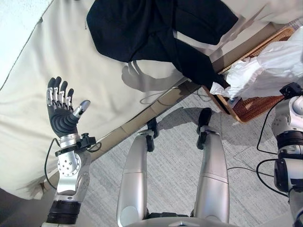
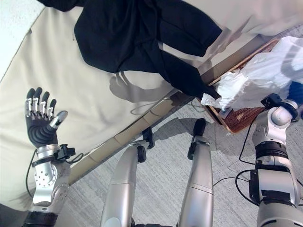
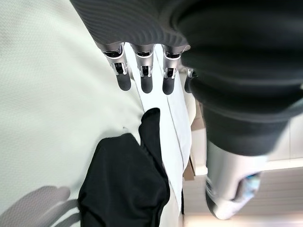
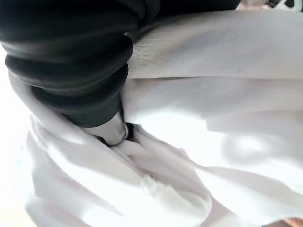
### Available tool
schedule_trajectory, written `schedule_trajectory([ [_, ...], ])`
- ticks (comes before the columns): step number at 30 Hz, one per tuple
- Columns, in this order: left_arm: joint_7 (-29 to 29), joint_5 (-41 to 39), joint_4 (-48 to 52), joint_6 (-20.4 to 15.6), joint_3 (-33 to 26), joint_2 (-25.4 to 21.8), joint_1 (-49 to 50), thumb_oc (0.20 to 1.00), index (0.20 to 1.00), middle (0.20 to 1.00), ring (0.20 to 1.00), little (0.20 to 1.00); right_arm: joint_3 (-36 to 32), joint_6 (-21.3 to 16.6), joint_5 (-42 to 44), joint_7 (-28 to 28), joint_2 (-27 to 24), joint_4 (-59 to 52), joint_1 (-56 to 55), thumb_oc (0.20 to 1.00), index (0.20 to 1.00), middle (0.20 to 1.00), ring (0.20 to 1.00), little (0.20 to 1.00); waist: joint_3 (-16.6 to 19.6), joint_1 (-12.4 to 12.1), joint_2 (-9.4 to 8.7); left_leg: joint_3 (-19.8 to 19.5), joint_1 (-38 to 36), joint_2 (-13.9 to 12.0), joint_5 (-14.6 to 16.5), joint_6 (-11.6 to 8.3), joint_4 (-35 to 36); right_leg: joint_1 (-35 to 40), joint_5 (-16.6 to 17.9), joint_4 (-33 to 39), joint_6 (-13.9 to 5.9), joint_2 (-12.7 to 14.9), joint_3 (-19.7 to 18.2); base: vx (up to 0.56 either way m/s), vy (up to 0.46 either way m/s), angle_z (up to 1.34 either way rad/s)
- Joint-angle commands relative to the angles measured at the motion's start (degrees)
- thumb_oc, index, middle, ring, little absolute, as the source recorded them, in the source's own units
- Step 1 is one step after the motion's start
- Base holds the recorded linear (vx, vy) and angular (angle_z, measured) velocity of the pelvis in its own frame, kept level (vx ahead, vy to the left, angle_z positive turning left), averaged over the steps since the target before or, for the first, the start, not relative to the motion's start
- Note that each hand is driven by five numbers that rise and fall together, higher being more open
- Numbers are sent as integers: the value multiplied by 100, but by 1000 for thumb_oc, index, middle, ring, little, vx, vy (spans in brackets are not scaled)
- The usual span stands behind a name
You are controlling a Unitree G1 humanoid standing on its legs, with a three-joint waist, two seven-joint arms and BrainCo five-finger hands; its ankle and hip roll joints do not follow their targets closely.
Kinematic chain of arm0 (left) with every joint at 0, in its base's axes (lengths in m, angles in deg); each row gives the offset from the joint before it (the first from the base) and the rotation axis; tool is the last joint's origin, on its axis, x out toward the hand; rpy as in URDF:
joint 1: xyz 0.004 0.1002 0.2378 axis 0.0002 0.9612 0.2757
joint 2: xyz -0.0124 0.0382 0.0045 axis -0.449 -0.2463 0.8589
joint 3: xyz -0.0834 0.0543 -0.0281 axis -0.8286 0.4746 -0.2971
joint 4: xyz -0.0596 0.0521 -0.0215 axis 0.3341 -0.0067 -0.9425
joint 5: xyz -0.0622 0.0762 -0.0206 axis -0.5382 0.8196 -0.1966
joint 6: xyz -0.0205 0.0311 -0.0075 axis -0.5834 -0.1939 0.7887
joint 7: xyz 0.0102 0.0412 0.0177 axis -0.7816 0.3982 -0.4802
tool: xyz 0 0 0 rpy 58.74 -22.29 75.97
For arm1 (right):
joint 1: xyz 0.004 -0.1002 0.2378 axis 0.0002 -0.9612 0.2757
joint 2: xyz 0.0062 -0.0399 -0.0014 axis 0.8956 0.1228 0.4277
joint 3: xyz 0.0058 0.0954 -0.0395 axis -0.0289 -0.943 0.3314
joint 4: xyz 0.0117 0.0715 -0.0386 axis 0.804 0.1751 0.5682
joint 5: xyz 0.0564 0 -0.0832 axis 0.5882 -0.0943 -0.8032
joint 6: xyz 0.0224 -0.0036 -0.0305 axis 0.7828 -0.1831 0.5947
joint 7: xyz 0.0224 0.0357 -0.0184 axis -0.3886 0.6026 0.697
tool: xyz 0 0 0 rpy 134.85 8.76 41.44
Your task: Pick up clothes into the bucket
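Note:
A black garment lies spread on the cream cushion, one sleeve trailing over its edge toward a brown wicker basket on the floor at the right. A white garment is heaped over the basket's rim and hangs partly outside it. My left hand is raised over the cushion's near part, fingers straight, holding nothing, well short of the black garment. My right hand is buried in folds of the white garment, which wrap over its fingers.
The cushion's front edge runs diagonally from lower left toward the basket. Grey carpet lies between the cushion and me.

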State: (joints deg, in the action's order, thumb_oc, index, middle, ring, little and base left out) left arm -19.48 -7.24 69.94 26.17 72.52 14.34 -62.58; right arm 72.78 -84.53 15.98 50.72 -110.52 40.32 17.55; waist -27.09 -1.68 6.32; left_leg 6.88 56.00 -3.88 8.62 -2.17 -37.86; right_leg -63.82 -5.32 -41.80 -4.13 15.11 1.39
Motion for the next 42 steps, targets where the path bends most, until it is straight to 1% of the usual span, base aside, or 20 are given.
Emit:
schedule_trajectory([
  [1, -22, 178, 388, -394, -219, -78, 337, 1000, 1000, 1000, 1000, 1000, 220, -295, 179, 13, -58, 220, -20, 200, 200, 200, 200, 200, 315, 143, 149, -431, 485, -109, -198, -257, 68, -41, 36, 87, -419, 14, -267, 0, 0, 0],
  [3, -50, 190, 422, -380, -204, -82, 377, 1000, 1000, 1000, 1000, 1000, 218, -233, 234, -6, 74, 419, -30, 200, 200, 200, 200, 200, 270, 144, 180, -423, 590, -92, -168, -246, -47, -161, 19, -24, -404, 2, -286, 5, 1, 3],
  [4, -61, 202, 432, -386, -175, -96, 379, 1000, 1000, 1000, 1000, 1000, 257, -146, 267, -38, 128, 708, 28, 200, 200, 200, 200, 200, 265, 131, 201, -419, 682, -71, -151, -243, -114, -258, 5, -92, -400, 4, -307, 11, 5, 8],
  [7, -59, 213, 517, -392, -113, -161, 368, 1000, 1000, 1000, 1000, 1000, 407, 111, 223, -73, 165, 1349, 202, 200, 200, 200, 200, 200, 258, 86, 255, -412, 863, -24, -116, -231, -273, -463, -33, -268, -384, 25, -365, 14, 3, 6],
  [9, -66, 238, 559, -384, -96, -199, 361, 1000, 1000, 1000, 1000, 1000, 440, 184, 275, -93, 212, 1578, 276, 200, 200, 200, 200, 200, 248, 65, 292, -389, 946, -19, -96, -219, -349, -569, -59, -356, -373, 26, -397, 0, 0, 0],
  [12, -107, 242, 623, -398, -103, -220, 342, 1000, 1000, 1000, 1000, 1000, 442, 200, 328, -91, 237, 1655, 291, 200, 200, 200, 200, 200, 252, 51, 307, -362, 1068, 9, -79, -204, -457, -701, -68, -453, -358, 13, -436, 0, 0, 0],
  [16, -139, 204, 667, -428, -160, -212, 351, 1000, 1000, 1000, 1000, 1000, 455, 185, 304, -78, 139, 1592, 325, 200, 200, 200, 200, 200, 284, 39, 287, -350, 1167, 24, -83, -205, -495, -834, -64, -505, -359, 16, -469, 0, 0, 0],
  [23, -189, 177, 736, -450, -241, -232, 373, 1000, 1000, 1000, 1000, 1000, 349, 30, 372, 130, -176, 1480, 520, 200, 200, 200, 200, 200, 358, 53, 247, -362, 1216, 24, -119, -222, -420, -923, -19, -443, -367, -6, -496, 0, 0, 0],
  [26, -200, 141, 743, -445, -263, -225, 396, 1000, 1000, 1000, 1000, 1000, 358, 64, 283, 201, -242, 1499, 551, 200, 200, 200, 200, 200, 372, 47, 240, -350, 1205, 5, -132, -222, -377, -914, -11, -413, -367, -6, -490, 0, 0, 0],
  [27, -199, 140, 744, -444, -264, -223, 397, 1000, 1000, 1000, 1000, 1000, 361, 66, 279, 204, -242, 1498, 553, 285, 285, 285, 285, 285, 372, 47, 241, -349, 1203, 4, -133, -222, -375, -913, -9, -410, -367, -8, -490, 0, 0, 0],
  [28, -178, 112, 723, -438, -244, -212, 393, 1000, 1000, 1000, 1000, 1000, 414, 124, 187, 207, -263, 1512, 533, 1000, 1000, 1000, 1000, 1000, 377, 59, 220, -336, 1180, -15, -153, -220, -317, -890, 17, -353, -374, -10, -477, 0, 0, 0],
  [32, -144, 88, 684, -435, -200, -195, 327, 1000, 1000, 1000, 1000, 1000, 443, 252, 189, 200, -164, 1791, 575, 1000, 1000, 1000, 1000, 1000, 412, 60, 202, -341, 1094, -24, -202, -217, -173, -796, 68, -197, -385, -8, -450, 0, 0, 0],
  [35, -162, 90, 644, -424, -202, -193, 275, 1000, 1000, 1000, 1000, 1000, 431, 261, 213, 219, -37, 1921, 571, 1000, 1000, 1000, 1000, 1000, 435, 68, 188, -346, 998, -33, -241, -215, -29, -686, 105, -53, -390, -18, -414, -4, -3, -2],
  [38, -184, 79, 519, -440, -275, -156, 167, 1000, 1000, 1000, 1000, 1000, 261, 158, 414, 246, 254, 2001, 476, 1000, 1000, 1000, 1000, 1000, 509, 76, 171, -355, 730, -68, -328, -233, 286, -413, 162, 223, -422, -13, -356, 0, 0, 0],
  [40, -193, 63, 465, -447, -278, -140, 128, 1000, 1000, 1000, 1000, 1000, 220, 121, 445, 270, 328, 1961, 435, 1000, 1000, 1000, 1000, 1000, 504, 83, 156, -356, 605, -81, -377, -247, 422, -286, 198, 337, -434, 3, -319, -46, 7, -3],
  [41, -197, 55, 428, -451, -282, -118, 81, 1000, 1000, 1000, 1000, 1000, 187, 91, 447, 296, 386, 1920, 391, 1000, 1000, 1000, 1000, 1000, 496, 106, 142, -326, 590, -87, -569, -215, 536, -251, 394, 481, -412, 13, -290, -17, 5, -4],
  [42, -204, 73, 381, -456, -263, -114, 48, 1000, 1000, 1000, 1000, 1000, 173, 61, 416, 350, 465, 1837, 343, 1000, 1000, 1000, 1000, 1000, 526, 100, 127, -364, 393, -103, -475, -260, 664, -63, 293, 568, -463, 19, -272, -18, 3, -4],
])
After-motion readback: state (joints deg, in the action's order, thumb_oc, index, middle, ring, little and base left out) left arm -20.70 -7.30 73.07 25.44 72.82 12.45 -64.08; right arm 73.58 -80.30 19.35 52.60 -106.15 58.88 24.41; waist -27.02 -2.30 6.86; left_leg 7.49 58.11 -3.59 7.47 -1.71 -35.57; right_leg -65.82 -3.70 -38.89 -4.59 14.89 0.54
